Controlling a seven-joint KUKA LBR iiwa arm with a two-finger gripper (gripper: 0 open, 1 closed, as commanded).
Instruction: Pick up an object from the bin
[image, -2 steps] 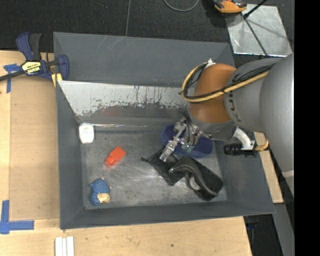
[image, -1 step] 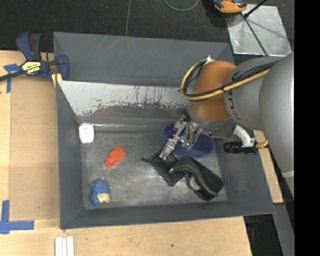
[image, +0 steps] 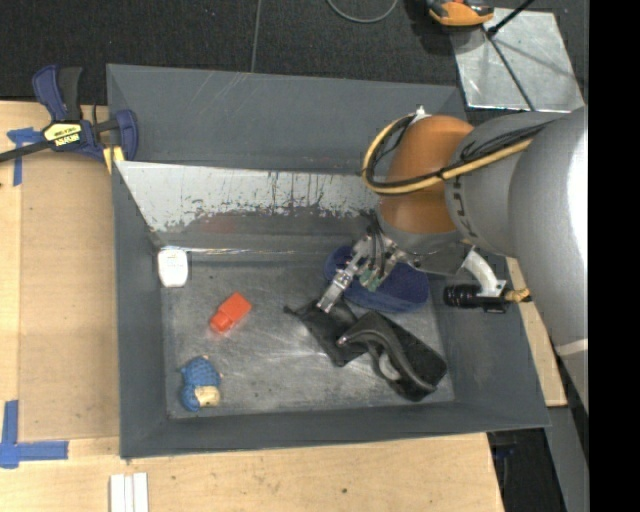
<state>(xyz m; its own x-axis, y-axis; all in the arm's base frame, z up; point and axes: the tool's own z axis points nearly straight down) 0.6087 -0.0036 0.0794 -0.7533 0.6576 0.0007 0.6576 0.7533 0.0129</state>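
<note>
Grey arm (image: 530, 200) reaches in from 3 o'clock, end effector (image: 338, 290) down at the 10 o'clock end of a black item (image: 390, 352), possibly goggles, lying toward 4 o'clock in the bin (image: 300, 120); grip state unreadable.

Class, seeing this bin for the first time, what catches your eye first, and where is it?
The big arm with its orange cover reaches in from the right, its gripper by a blue thing and a black strap. On the left an orange block stands out, a white block behind it and a blue toy in front.
</note>
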